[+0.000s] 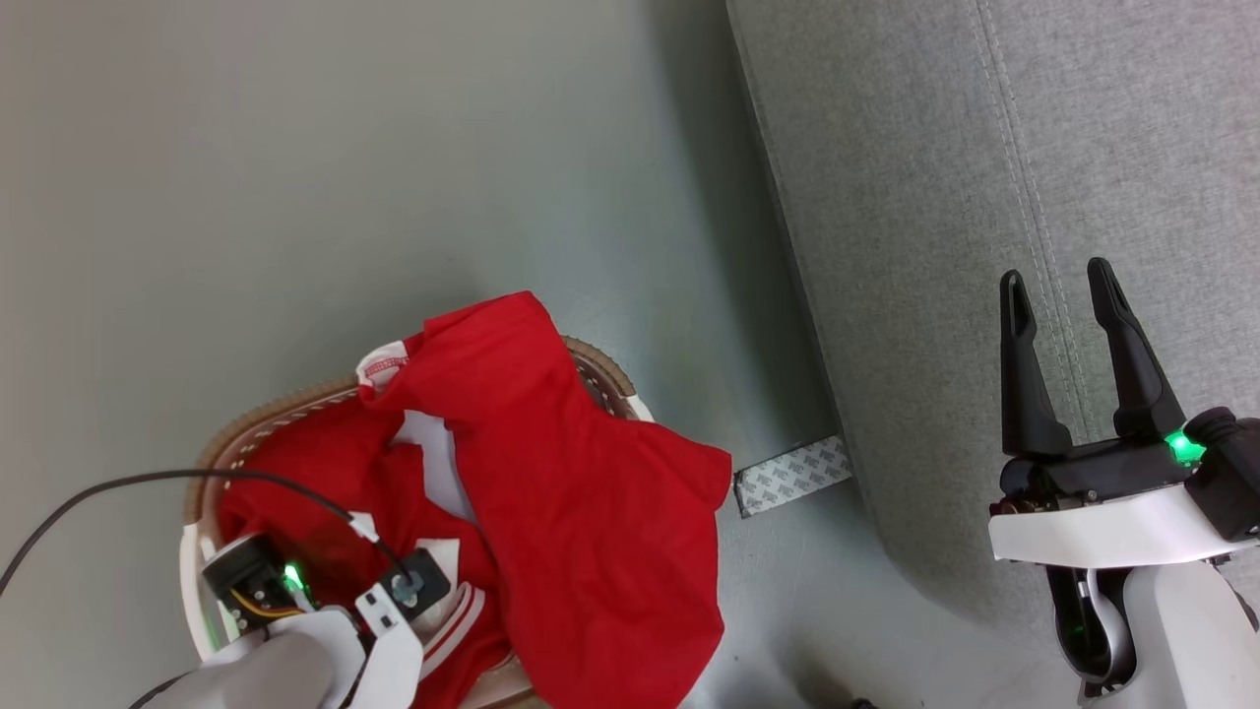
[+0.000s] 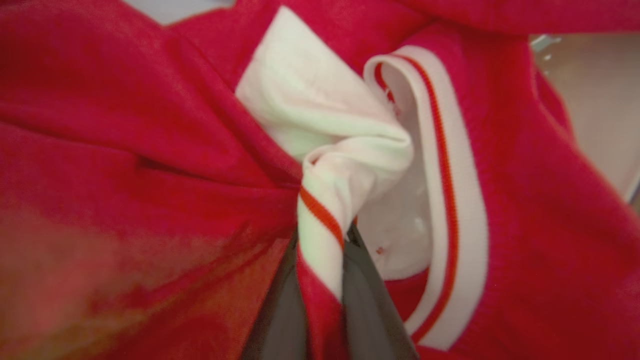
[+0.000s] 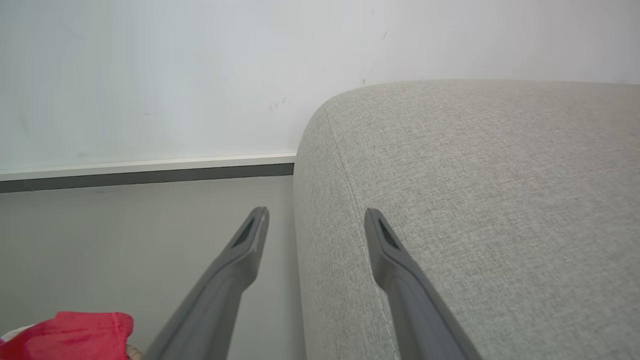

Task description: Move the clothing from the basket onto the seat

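Red clothing (image 1: 551, 473) fills the white basket (image 1: 193, 571) with its tan rim at the lower left of the head view, and a plain red piece hangs over the right side. My left gripper (image 2: 322, 250) is down inside the basket, shut on a fold of the white-panelled, striped-trim garment (image 2: 330, 165). The light-grey seat (image 1: 984, 197) takes up the right side. My right gripper (image 1: 1058, 286) hovers open above the seat's edge, its fingers (image 3: 250, 240) spread with nothing between them. A corner of red cloth (image 3: 70, 335) shows low in the right wrist view.
A grey floor (image 1: 295, 177) surrounds the basket. A strip of patterned tape (image 1: 792, 476) lies on the floor against the seat's base. A black cable (image 1: 148, 483) runs across the basket to my left wrist. A white wall with a skirting board (image 3: 150, 165) stands behind the seat.
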{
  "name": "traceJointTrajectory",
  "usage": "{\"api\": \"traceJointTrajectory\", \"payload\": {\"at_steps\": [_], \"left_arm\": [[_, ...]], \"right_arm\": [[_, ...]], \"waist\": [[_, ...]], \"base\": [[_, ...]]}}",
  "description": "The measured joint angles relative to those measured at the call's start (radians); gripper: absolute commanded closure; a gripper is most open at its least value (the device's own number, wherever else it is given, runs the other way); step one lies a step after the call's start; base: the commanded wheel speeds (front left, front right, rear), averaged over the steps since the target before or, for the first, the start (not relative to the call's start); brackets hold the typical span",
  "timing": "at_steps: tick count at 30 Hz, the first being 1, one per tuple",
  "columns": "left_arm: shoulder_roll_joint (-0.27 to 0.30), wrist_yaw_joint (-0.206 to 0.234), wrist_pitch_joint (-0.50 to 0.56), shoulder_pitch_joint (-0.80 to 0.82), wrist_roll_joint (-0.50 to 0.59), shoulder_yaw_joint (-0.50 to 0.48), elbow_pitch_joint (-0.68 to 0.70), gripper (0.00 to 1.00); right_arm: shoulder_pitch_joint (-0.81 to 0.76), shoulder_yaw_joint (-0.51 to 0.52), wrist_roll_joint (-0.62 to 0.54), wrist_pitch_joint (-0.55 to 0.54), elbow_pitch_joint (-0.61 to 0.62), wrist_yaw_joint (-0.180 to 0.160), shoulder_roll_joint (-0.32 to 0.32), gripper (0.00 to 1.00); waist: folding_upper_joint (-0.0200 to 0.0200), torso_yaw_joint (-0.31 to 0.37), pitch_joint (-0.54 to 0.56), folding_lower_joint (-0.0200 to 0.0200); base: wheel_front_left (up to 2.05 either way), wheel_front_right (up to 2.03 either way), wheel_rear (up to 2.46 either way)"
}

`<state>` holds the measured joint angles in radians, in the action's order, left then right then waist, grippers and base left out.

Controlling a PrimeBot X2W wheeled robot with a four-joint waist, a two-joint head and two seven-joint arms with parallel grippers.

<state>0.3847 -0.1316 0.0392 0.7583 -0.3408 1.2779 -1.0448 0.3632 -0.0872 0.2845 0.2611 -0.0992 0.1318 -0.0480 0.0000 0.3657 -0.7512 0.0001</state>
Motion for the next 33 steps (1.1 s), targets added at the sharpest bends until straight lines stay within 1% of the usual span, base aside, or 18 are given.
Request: {"api": "traceJointTrajectory", "payload": {"at_steps": [5,9,12,19,24,28,33], "left_arm": [[-0.008,0.0,-0.016,-0.005,0.002,0.001,-0.01,1.0],[-0.024,0.0,-0.055,-0.006,-0.007,0.001,-0.021,1.0],[-0.05,0.0,-0.097,-0.015,-0.077,-0.004,-0.031,1.0],[-0.127,0.0,-0.23,-0.035,-0.185,-0.021,-0.046,1.0],[-0.173,0.0,-0.274,-0.074,-0.286,-0.051,-0.016,1.0],[-0.189,0.0,-0.293,-0.093,-0.336,-0.07,0.016,1.0],[-0.19,0.0,-0.3,-0.128,-0.383,-0.113,0.094,1.0]], "right_arm": [[0.0,0.003,0.0,0.0,-0.005,0.0,0.0,0.0],[0.0,0.006,-0.002,0.0,-0.014,0.0,0.0,0.0],[-0.001,0.015,-0.017,0.0,-0.029,0.0,0.0,0.0],[-0.018,0.034,-0.062,0.0,-0.065,0.0,0.001,0.0],[-0.041,0.042,-0.103,0.0,-0.097,0.0,0.001,0.0],[-0.062,0.052,-0.122,0.0,-0.124,0.0,0.001,0.0],[-0.091,0.047,-0.138,0.0,-0.156,0.0,0.001,0.0]], "waist": [[0.0,-0.002,0.017,-0.0001],[0.0,-0.009,0.045,-0.0001],[0.0,-0.017,0.08,0.0],[0.0,-0.053,0.204,-0.0001],[0.0,-0.091,0.309,-0.0002],[0.0,-0.124,0.392,-0.0002],[0.0,-0.167,0.488,-0.0002]], "base": [[0.0,0.0,0.0],[0.0,0.0,0.0],[0.0,0.0,0.0],[0.0,0.0,0.0],[0.0,0.0,0.0],[0.0,0.0,0.0],[0.0,0.0,0.0]]}}
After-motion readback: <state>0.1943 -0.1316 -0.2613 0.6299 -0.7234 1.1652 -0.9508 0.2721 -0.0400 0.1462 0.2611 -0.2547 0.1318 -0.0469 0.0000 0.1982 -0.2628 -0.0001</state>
